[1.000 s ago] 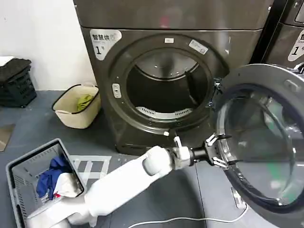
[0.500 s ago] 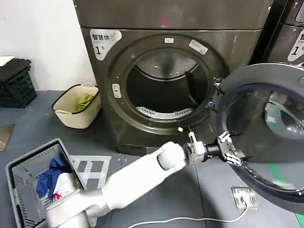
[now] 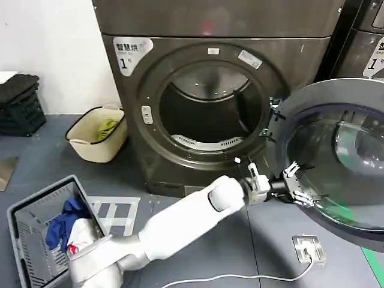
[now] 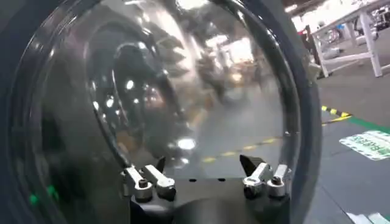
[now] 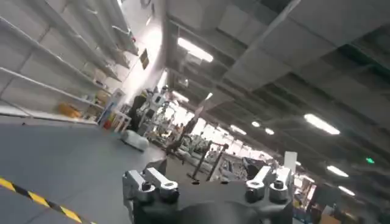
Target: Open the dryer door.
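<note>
One dryer stands with its drum exposed, the dryer door swung fully out to its right side, and the left gripper, fingers spread wide, sits against the door's inner lower rim.

Dark grey floor carries everything. Dryer stands at far centre. Cream basket just left of dryer, yellow-green cloth inside. Grey crate near left, holding blue and white laundry. White grid marking beside crate. White cable near right, running to small plate.
</note>
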You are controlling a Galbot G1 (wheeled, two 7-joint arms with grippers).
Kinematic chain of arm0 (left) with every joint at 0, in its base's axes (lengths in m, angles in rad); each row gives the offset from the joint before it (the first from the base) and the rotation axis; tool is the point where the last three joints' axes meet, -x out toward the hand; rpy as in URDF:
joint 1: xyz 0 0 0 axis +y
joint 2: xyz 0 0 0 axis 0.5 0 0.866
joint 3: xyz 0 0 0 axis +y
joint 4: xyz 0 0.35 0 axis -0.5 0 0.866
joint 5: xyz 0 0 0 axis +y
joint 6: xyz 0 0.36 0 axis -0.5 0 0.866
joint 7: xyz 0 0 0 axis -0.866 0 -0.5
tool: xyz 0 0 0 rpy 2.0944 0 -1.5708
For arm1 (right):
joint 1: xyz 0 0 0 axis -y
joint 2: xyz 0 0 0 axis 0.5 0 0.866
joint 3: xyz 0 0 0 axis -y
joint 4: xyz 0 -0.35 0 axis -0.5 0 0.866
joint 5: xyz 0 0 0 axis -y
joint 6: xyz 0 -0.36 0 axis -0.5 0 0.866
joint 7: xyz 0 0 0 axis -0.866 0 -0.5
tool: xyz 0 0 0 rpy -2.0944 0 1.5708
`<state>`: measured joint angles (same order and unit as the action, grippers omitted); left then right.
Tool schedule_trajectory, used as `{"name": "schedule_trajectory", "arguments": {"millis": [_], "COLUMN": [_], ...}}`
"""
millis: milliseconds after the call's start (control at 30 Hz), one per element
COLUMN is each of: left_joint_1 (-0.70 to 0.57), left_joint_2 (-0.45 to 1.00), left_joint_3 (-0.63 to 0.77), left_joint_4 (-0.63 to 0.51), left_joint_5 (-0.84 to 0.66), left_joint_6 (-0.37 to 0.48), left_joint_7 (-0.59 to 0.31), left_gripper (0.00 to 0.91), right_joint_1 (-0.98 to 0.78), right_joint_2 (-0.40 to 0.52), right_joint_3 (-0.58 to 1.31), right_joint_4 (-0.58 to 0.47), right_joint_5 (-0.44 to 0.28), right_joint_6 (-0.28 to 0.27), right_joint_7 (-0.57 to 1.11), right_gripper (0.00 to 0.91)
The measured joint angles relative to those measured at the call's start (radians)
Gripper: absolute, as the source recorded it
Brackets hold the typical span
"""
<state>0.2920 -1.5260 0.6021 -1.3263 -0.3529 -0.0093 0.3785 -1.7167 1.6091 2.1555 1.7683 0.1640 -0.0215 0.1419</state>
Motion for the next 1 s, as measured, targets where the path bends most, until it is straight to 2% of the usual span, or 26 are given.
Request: {"name": "schedule_trajectory", "arguments": {"millis": [233, 467, 733, 1000], "left_joint_1": [0.01, 0.032, 0.048, 0.066], "left_joint_2": [0.113, 0.315, 0.559, 0.798], "left_joint_3": [0.024, 0.03, 0.034, -0.001], "left_joint_4": [-0.147, -0.349, -0.497, -0.569], "left_joint_5": [-0.022, 0.014, 0.06, 0.224], "left_joint_6": [0.07, 0.073, 0.003, -0.14], "left_joint_7": [-0.017, -0.022, -0.013, 0.059], "left_gripper": [0.907, 0.907, 0.907, 0.907], "right_joint_1": [0.003, 0.008, 0.015, 0.031], "right_joint_2": [0.0, -0.004, -0.069, -0.123], "right_joint_3": [-0.018, -0.042, -0.069, -0.104], "right_joint_4": [-0.022, -0.052, -0.08, -0.105], "right_joint_5": [0.003, 0.001, -0.004, -0.024], "right_joint_6": [-0.001, 0.0, 0.006, 0.009], "right_joint_7": [-0.019, -0.026, -0.034, -0.04], "right_gripper": [0.907, 0.907, 0.907, 0.907]}}
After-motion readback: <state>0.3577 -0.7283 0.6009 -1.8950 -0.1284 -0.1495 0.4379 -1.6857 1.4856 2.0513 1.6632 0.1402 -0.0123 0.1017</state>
